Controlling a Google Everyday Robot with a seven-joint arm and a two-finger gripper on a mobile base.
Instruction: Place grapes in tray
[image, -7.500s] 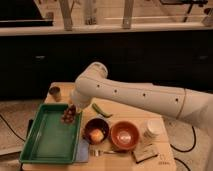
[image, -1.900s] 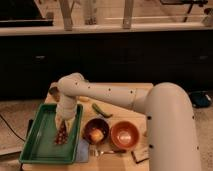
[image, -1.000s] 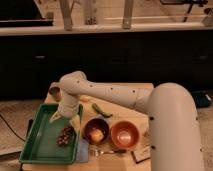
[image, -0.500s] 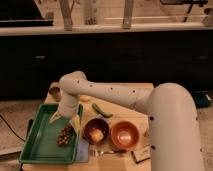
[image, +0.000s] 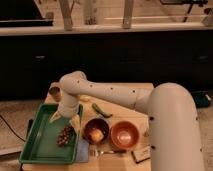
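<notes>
The dark bunch of grapes (image: 65, 135) lies on the floor of the green rectangular plastic tray (image: 34, 146), close to its right wall, so the placing looks done. The white arm's gripper (image: 64, 119) hangs just above the bunch, seemingly where a straight-down release would land it inside the rim. Its jaws stand wide, pale tips splayed apart, holding nothing and apparently clear of the grapes. The tray sits at the left of the wooden worktop (image: 131, 90).
</notes>
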